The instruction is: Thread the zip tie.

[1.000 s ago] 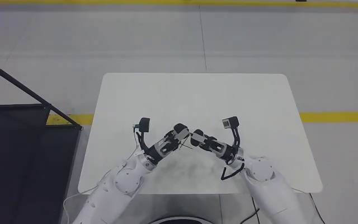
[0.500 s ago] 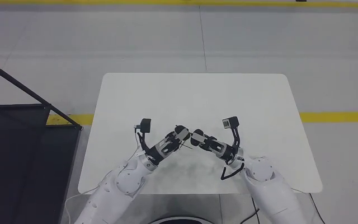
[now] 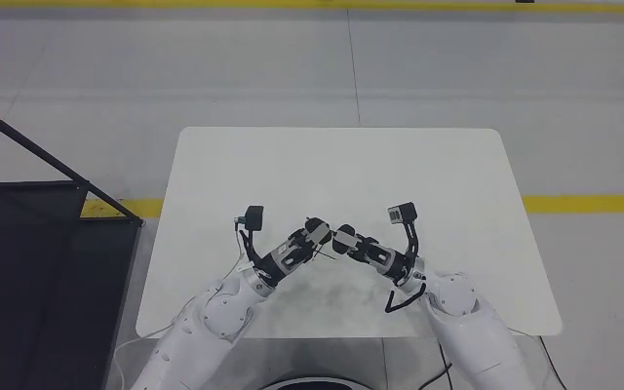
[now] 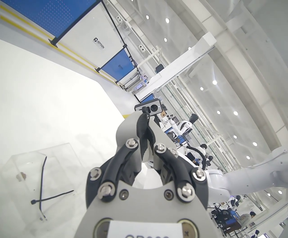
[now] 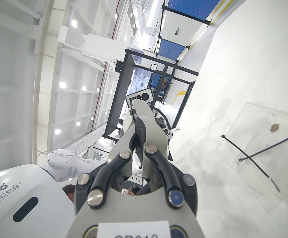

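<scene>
Zip ties: two black ones, lying crossed on a clear tray, neither threaded, each tail free of its head. The right wrist view gives the same: ties crossed, loose on the tray. A small brown speck lies on the tray apart from them. Tray sits at about 6 o'clock from the grippers, on the robot's side, judging from both wrist views.

Left gripper: jaws pressed together. A small dark piece stands at the tips; cannot tell whether it is a tie.
Right gripper: jaws likewise closed, nothing plainly between them.
From above, left gripper and right gripper meet tip to tip near the table's middle, raised off the surface.

Progress, as judged: no visible loop, so threading is not done. A tail has yet to be fed through a head and pulled.

Surface: white table, matt, rounded corners.
Room: grey floor, yellow floor line at 3 o'clock, black frame at 9 o'clock, blue wall panels beyond.
</scene>
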`<act>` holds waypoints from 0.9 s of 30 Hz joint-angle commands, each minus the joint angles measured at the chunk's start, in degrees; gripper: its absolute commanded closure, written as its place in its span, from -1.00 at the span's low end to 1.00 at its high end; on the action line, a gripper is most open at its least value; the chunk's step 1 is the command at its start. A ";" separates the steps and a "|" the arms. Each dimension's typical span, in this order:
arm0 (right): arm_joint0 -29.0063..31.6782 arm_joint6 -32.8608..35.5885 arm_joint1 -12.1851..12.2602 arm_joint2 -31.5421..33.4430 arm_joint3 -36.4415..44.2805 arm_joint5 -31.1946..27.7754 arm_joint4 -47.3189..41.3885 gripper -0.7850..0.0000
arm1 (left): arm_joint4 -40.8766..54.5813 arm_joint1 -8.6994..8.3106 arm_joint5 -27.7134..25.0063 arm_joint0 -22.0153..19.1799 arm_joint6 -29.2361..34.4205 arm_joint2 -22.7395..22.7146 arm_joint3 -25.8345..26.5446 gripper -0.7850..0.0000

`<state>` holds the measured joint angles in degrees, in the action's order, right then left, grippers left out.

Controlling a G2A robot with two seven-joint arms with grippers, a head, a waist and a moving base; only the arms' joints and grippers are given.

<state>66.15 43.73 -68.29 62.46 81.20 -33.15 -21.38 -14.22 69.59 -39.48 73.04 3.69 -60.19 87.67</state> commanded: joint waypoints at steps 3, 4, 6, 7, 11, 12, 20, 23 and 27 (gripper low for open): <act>0.00 0.05 -0.04 0.04 -0.03 0.01 0.03 1.00 | -0.05 0.13 0.00 0.05 0.16 -0.16 -0.01 1.00; 0.00 0.06 -0.05 0.05 -0.04 0.01 0.04 1.00 | -0.08 0.15 -0.04 0.06 0.24 -0.20 -0.04 1.00; -0.02 0.07 -0.07 0.07 -0.06 0.16 0.06 1.00 | -0.20 0.22 -0.09 0.05 0.41 -0.33 -0.07 1.00; -0.01 0.07 -0.08 0.07 -0.05 0.18 0.07 1.00 | -0.27 0.23 -0.10 0.07 0.46 -0.35 -0.09 1.00; 0.10 0.23 -0.09 0.23 0.09 0.23 -0.16 -0.93 | -0.63 0.29 0.20 -0.03 0.31 -1.06 -0.13 1.00; 0.18 0.25 -0.06 0.38 0.16 0.22 -0.16 -1.00 | -0.26 0.26 0.13 -0.04 0.30 -1.46 -0.10 1.00; 2.23 -2.70 0.59 3.18 3.80 0.42 6.11 -1.00 | 2.15 -0.70 -1.08 1.29 3.94 -6.56 0.87 1.00; 3.59 -5.97 0.98 4.59 7.83 2.74 13.85 -1.00 | 3.09 -1.37 -2.02 2.81 5.82 -9.61 1.61 1.00; 5.89 -10.95 1.29 5.10 14.86 8.78 26.29 -1.00 | 4.67 -2.43 -2.81 5.18 9.34 -14.34 2.77 1.00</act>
<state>71.56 33.83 -67.04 67.60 94.30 -26.17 1.22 -9.87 67.42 -42.18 77.59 12.07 -73.25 90.15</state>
